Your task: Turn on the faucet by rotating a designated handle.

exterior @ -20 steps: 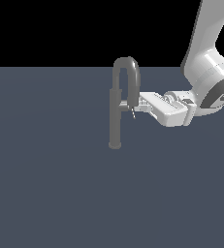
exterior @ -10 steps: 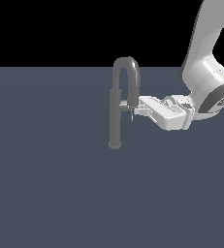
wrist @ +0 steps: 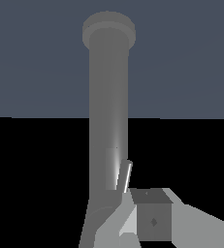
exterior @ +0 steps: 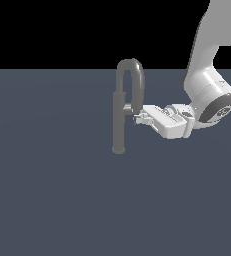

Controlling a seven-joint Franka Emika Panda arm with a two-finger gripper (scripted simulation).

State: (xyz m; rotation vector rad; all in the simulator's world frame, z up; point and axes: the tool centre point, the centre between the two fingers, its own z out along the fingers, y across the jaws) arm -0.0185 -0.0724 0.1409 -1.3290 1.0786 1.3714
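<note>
A flat, matte slate-blue surface (exterior: 52,200) fills the lower part of the exterior view, plain and without texture, meeting a pure black backdrop along a straight horizon. No walls or furniture show; the setting is a bare render.

The faucet (exterior: 118,120) stands near the middle of that surface, slightly toward the exterior view's left. It is 1 thin, smooth grey cylinder with a dull metallic sheen, rising from a small round foot (exterior: 118,149) that is a little wider than the pipe. In the wrist view the same pipe (wrist: 108,106) appears as a long grey column with a soft highlight, ending in the disc-shaped foot (wrist: 108,30).

At the pipe's top the spout (exterior: 132,75) arches over as an inverted-U band, darker grey, and drops down on the exterior view's right side of the pipe to a short end.

The white, glossy robot arm (exterior: 207,75) comes in from the exterior view's upper right, with a rounded joint and a blocky white hand. The gripper (exterior: 137,116) sits right at the small handle by the spout's lower end, touching or just beside it. Whether its fingers are spread or closed cannot be told; in the wrist view 1 pale finger (wrist: 124,175) lies against the pipe.
</note>
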